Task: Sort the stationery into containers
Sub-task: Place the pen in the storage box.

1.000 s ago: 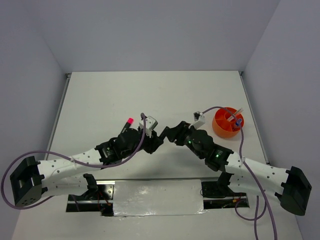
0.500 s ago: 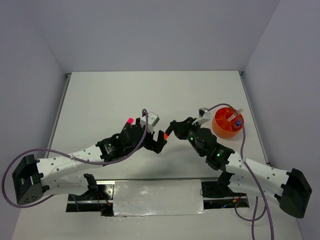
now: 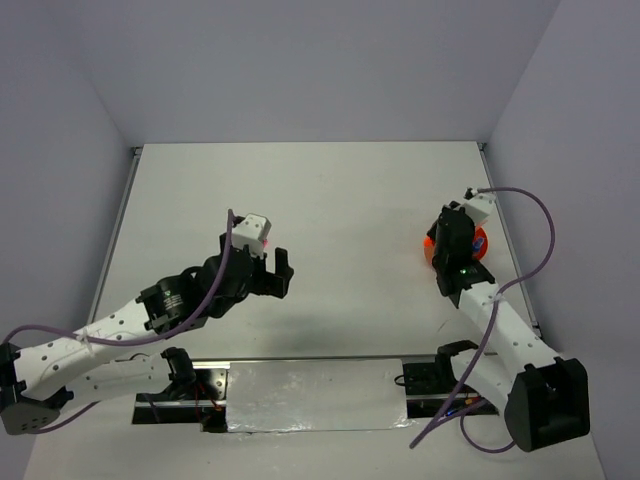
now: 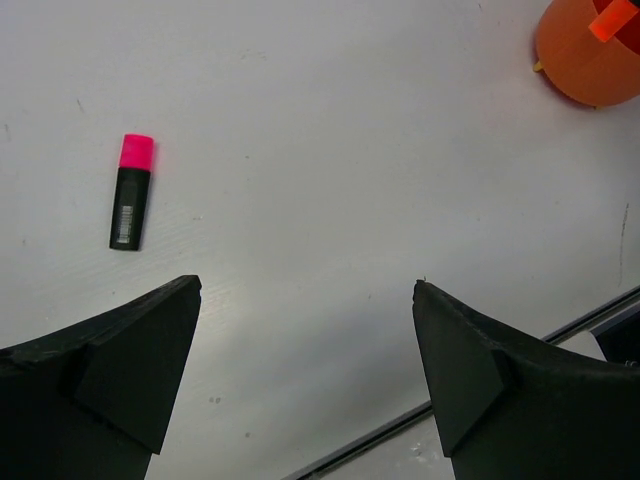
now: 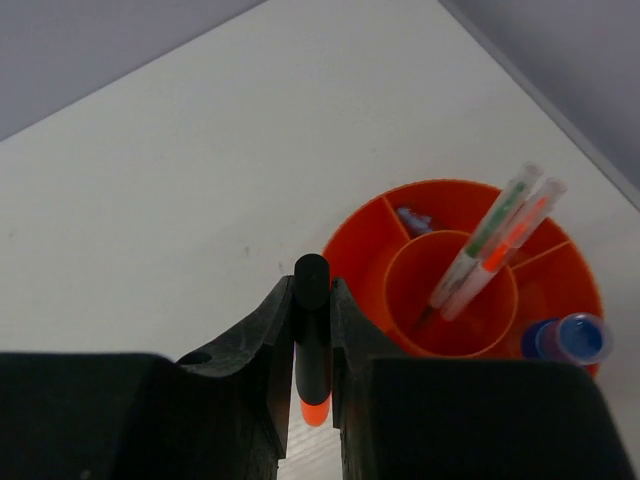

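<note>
While left pincer (image 4: 307, 288) gapes over the white table (image 4: 300, 140), right pincer (image 5: 312, 286) clamps a highlighter (image 5: 313, 345).

White table (image 3: 330, 190); pale grey walls (image 3: 320, 60) behind, both sides; shiny plate (image 3: 315, 395) near edge.

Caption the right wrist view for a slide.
Right end effector grips an orange-capped black highlighter near the divided orange bowl, which holds two pens and a blue-capped bottle.

Orange bowl (image 4: 575, 60) half out of view
</note>
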Robot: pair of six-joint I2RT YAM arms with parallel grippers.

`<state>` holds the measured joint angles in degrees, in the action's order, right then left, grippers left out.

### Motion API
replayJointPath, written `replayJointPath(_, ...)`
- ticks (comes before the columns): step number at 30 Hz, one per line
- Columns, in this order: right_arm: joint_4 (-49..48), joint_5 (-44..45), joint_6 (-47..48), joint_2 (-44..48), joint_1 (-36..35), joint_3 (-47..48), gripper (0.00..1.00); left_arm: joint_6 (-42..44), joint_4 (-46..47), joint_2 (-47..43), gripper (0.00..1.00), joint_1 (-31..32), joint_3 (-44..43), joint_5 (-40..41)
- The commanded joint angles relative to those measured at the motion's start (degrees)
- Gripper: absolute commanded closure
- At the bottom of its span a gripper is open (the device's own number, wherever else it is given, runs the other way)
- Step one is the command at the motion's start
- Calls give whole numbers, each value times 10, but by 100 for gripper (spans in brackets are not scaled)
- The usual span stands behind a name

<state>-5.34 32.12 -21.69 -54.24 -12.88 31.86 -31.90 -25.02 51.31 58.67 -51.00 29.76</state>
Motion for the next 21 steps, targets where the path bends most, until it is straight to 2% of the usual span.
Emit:
replayJointPath(1, -10, -17, 39, -25, 36, 46, 100, -15, -42, -24, 1, -1, 3, 16)
replayJointPath(7, -20, -21, 44, -39, 61, 58, 100, -19, -50, -43, 1, -3, 27, 21)
replayJointPath(21, -48, -52, 30, -94, 119, 84, 100, -12, -27, -17, 1, -3, 42, 14)
